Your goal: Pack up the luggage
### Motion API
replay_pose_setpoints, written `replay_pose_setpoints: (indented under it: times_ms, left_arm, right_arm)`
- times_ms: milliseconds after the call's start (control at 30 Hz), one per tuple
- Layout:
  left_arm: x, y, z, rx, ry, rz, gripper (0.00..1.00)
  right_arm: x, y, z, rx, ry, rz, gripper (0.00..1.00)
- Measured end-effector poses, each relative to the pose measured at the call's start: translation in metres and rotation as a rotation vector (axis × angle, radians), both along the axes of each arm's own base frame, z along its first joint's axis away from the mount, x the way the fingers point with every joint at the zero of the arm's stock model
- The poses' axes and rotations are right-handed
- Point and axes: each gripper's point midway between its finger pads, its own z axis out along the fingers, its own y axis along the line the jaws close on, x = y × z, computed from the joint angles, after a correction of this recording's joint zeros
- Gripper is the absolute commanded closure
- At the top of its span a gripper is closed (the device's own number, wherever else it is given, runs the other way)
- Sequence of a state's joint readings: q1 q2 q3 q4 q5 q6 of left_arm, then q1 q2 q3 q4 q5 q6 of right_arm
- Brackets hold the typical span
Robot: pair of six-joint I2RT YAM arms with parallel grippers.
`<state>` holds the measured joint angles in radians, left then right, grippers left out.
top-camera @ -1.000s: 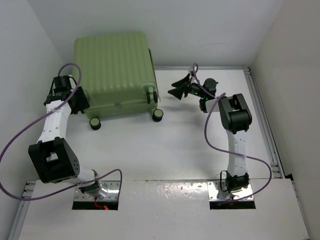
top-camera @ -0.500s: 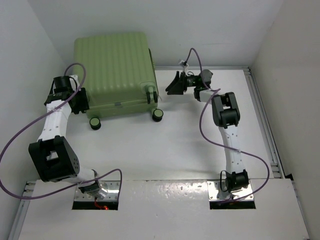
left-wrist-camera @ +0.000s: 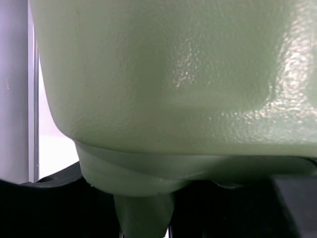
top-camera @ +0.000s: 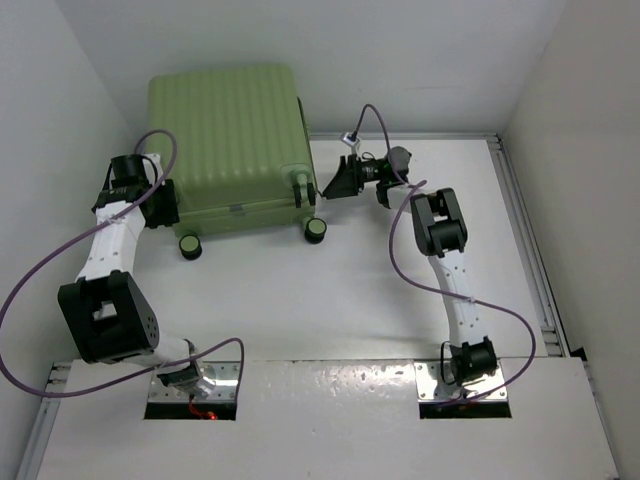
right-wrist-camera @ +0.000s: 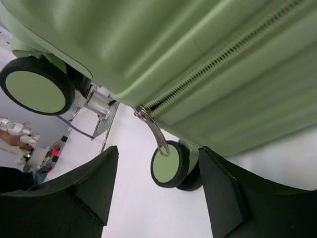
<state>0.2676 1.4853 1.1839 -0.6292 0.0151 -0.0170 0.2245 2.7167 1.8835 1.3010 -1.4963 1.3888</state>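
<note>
So the white surface (top-camera: 300, 300) takes up most of the overhead view, boxed in by pale walls. The luggage (top-camera: 225, 130) is the big light green ribbed shell sitting at the far left of the surface, up near the back wall. It's lying flat and looks zipped closed, with its wheeled end facing the arms.

The left arm (top-camera: 110, 250) reaches up along the left side, and its hand (top-camera: 160, 200) is right at the near-left corner of the luggage. In that wrist's view, the green shell (left-wrist-camera: 173, 74) fills nearly everything, with just dark bits of the hand along the bottom edge. That hand is clamped on the corner.

The right arm (top-camera: 445, 240) stretches toward the back, and its hand (top-camera: 340, 182) is just beside the luggage's near-right corner. Its fingers stand apart with nothing between them (right-wrist-camera: 158, 151).

Two black-and-green wheels (top-camera: 316, 229) poke out at the near edge, and the right wrist view shows two (right-wrist-camera: 37, 91) up close. There's also the closed zipper (right-wrist-camera: 223, 54), with its metal pull (right-wrist-camera: 153, 130) hanging down.
</note>
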Motion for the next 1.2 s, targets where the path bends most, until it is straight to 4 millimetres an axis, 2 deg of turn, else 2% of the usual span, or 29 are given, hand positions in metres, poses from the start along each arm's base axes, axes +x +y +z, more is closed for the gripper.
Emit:
replay_pose_setpoints:
  times_ms: [133,333,433,600,700,767,1200]
  left_arm:
    - [0.000,0.000,0.000,0.002,-0.002,0.000,1.00]
    - [0.000,0.000,0.000,0.004,-0.002,0.000,1.00]
    - [0.000,0.000,0.000,0.004,-0.002,0.001,1.00]
    - [0.000,0.001,0.000,0.005,-0.002,0.001,1.00]
    - [0.000,0.001,0.000,0.005,-0.002,0.001,1.00]
    - [0.000,0.001,0.000,0.005,-0.002,0.001,1.00]
    - [0.000,0.001,0.000,0.018,-0.010,0.004,1.00]
  right_arm:
    - [-0.001,0.011,0.011,0.010,-0.045,0.022,0.35]
    - [-0.008,0.021,0.013,0.010,-0.062,0.053,0.51]
    - [-0.008,0.021,0.012,0.010,-0.060,0.053,0.63]
    - [-0.011,0.021,0.008,0.003,-0.030,0.055,0.91]
    - [-0.015,0.023,0.005,-0.001,-0.013,0.060,0.97]
    - [-0.016,0.023,0.005,-0.001,-0.017,0.064,1.00]
    - [-0.012,0.017,0.008,0.002,-0.033,0.051,1.00]
